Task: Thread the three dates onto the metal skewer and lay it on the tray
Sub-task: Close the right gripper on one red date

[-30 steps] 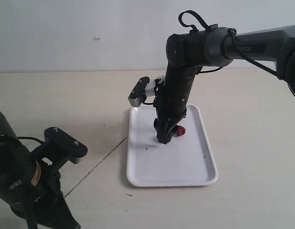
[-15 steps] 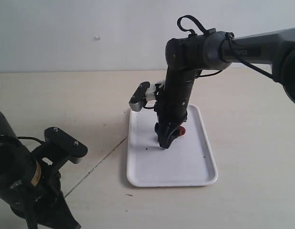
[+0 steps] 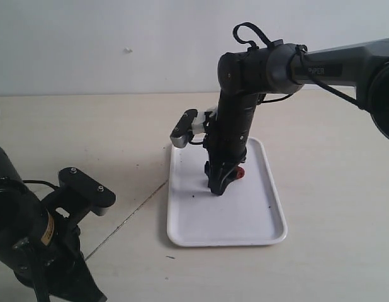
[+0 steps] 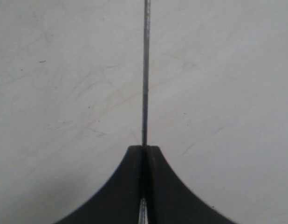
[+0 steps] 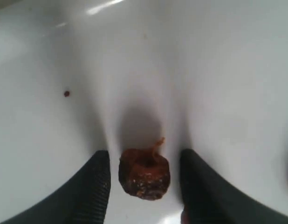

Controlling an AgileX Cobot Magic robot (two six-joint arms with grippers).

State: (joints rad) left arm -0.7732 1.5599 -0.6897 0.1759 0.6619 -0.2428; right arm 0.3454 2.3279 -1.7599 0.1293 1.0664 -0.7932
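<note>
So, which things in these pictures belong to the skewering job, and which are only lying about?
Of the job:
- three dates
- metal skewer
- tray

Only lying about:
- dark speck on the tray

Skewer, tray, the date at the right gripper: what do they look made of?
Skewer: likely steel, thin straight grey rod with dull sheen.
Tray: probably glossy plastic or melamine, white, glare streaks in the right wrist view; could be enamel.
Date: dried fruit, wrinkled matte reddish-brown skin.
</note>
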